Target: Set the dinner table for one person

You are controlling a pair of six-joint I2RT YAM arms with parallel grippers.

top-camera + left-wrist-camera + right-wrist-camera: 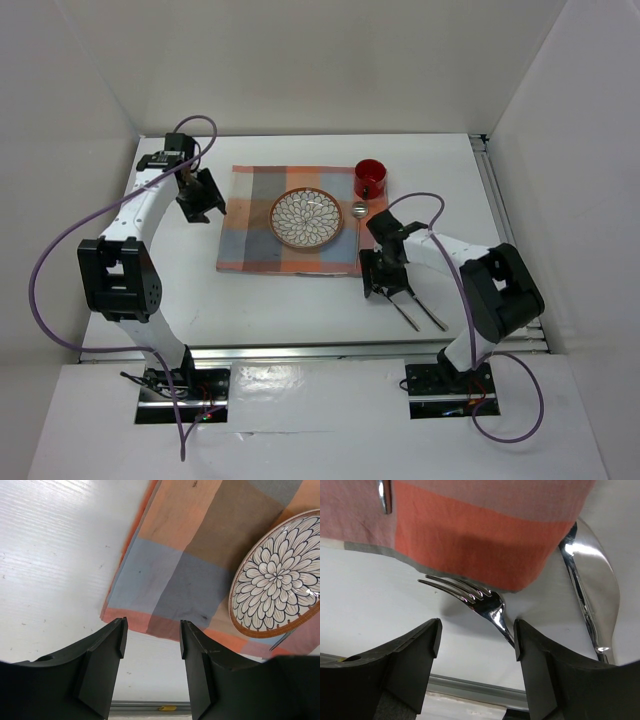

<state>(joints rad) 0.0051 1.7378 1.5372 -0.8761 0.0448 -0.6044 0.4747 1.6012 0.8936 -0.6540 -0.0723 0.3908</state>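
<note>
The white dinner table [300, 315] bears a checked placemat [250, 240] with a flower-patterned plate [306, 218] on it. A red cup [369, 179] and a spoon [358, 210] sit by the mat's far right corner. A fork [480, 600] and a knife [590, 595] lie off the mat's near right corner, handles toward the rail. My right gripper [476, 635] is open just above the fork, whose neck runs close to the right finger. In the top view it [385, 285] covers the fork's head. My left gripper [152, 635] is open and empty beside the mat's left edge [200, 200].
A silver rail [350, 350] runs along the table's near edge, and another [495, 220] along the right side. White walls enclose the table at the back and both sides. A thin silver handle [384, 495] lies on the mat in the right wrist view.
</note>
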